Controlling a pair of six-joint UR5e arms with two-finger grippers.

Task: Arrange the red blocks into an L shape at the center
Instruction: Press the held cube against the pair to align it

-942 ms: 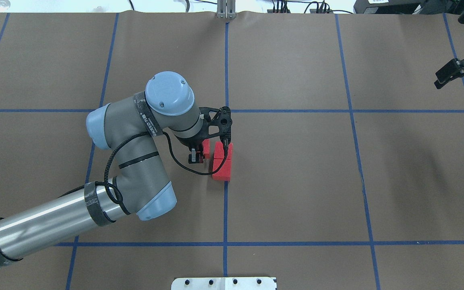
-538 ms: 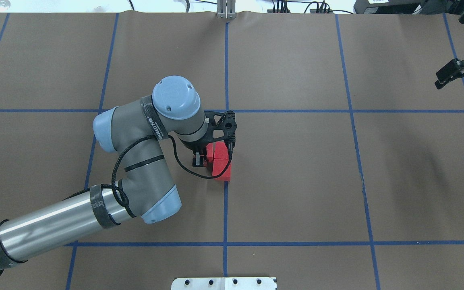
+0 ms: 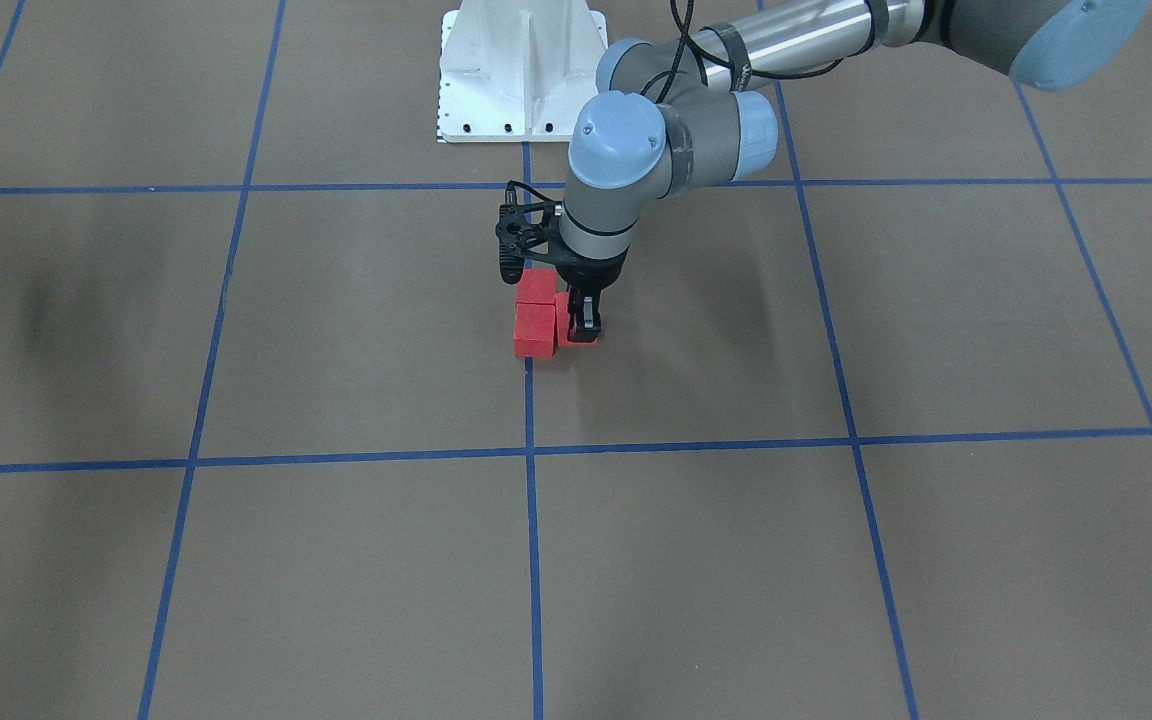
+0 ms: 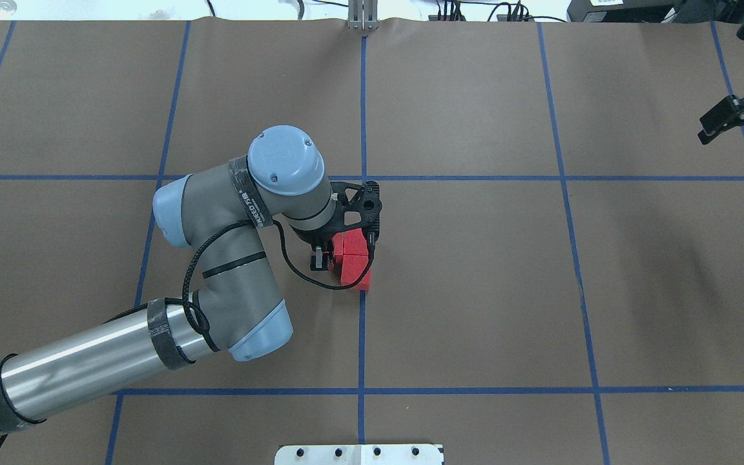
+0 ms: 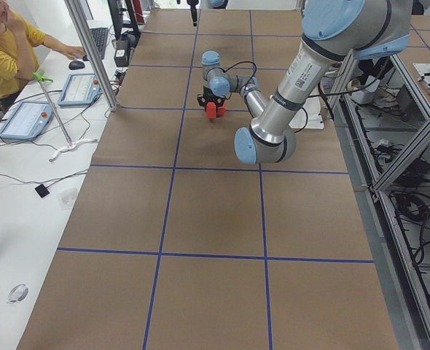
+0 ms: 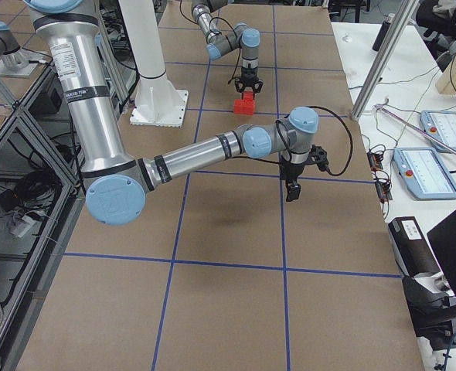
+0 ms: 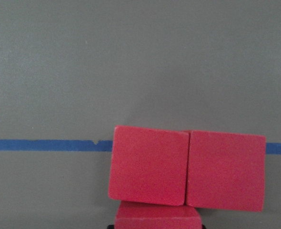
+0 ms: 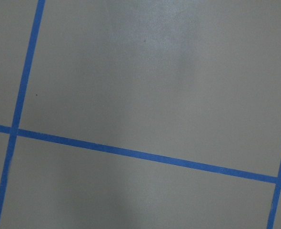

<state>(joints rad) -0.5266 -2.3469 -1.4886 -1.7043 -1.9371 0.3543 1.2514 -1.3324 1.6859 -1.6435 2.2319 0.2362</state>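
The third block (image 7: pixel 157 217) of the red blocks (image 7: pixel 150 164) is cut off by the left wrist view's bottom edge, the left gripper (image 4: pixel 325 253) hides most of it from overhead, and the right gripper (image 4: pixel 727 119), well apart from them, is too clipped to read its jaws.

Very little here can be read. A dark band (image 4: pixel 250 205) wrapped round the left arm (image 4: pixel 230 271) near its wrist carries pale capital lettering, but it is tilted and too small to make out. From the table's ends, each arm's big silver tube bears a line of small dark print, one on the left arm's tube (image 5: pixel 303 71) and one on the right arm's tube (image 6: pixel 72 83). Neither can be read.
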